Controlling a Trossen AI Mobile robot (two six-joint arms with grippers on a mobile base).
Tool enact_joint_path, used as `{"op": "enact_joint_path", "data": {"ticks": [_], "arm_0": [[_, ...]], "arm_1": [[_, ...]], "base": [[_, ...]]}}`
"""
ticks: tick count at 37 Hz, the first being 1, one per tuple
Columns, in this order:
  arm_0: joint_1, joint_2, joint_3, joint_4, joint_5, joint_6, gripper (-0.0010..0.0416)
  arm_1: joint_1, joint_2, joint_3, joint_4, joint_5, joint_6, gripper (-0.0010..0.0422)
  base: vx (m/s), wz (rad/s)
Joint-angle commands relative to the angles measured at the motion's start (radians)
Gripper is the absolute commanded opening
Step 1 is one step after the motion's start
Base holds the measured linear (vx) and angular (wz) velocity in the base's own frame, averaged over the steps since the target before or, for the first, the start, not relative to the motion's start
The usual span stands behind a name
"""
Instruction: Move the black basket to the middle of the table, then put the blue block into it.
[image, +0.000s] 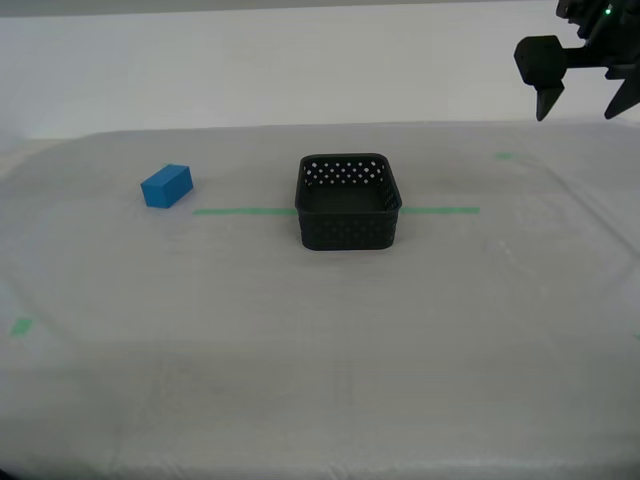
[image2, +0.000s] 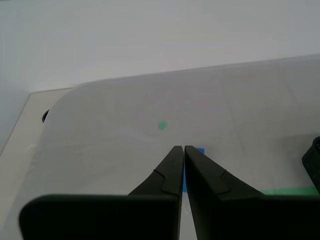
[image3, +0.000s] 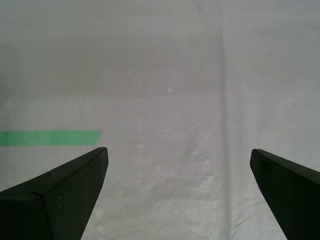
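The black basket (image: 349, 201) stands empty at the middle of the table (image: 300, 360), on the thin green tape line (image: 240, 211). The blue block (image: 167, 186) lies on the table well towards the exterior view's left of the basket. My first gripper (image: 578, 112) hangs open and empty high at the exterior view's top right, far from both; its wrist view (image3: 178, 151) shows only sheeting and a tape end (image3: 47, 138). My second gripper (image2: 184, 147) is shut and empty and does not show in the exterior view. A sliver of the blue block (image2: 200, 150) shows behind its fingertips, and the basket's edge (image2: 313, 160) at the side.
Small green tape marks lie on the sheeting at the far right (image: 503, 156) and near left (image: 20, 326). The second wrist view shows another green mark (image2: 162, 126) and the table's rounded corner (image2: 60, 105). A pale wall stands behind the table.
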Motion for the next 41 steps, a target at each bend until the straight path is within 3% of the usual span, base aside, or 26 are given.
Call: {"op": "enact_joint_path", "data": {"ticks": [1,16,27,41], "arm_0": [[0.000,0.000,0.000,0.002,0.003,-0.001,0.0399],[0.000,0.000,0.000,0.002,0.003,-0.001,0.0398],[0.000,0.000,0.000,0.002,0.003,-0.001,0.0399],[0.000,0.000,0.000,0.002,0.003,-0.001,0.0398]], "arm_1": [[0.000,0.020,0.034,-0.056,0.003,0.006,0.0000],[0.000,0.212,0.245,-0.327,0.019,0.044,0.0000],[0.000,0.336,0.382,-0.422,0.055,0.085,0.0000],[-0.002,0.467,0.526,-0.519,0.056,0.115,0.0000]], "base": [[0.000,0.000],[0.000,0.000],[0.000,0.000],[0.000,0.000]]}}
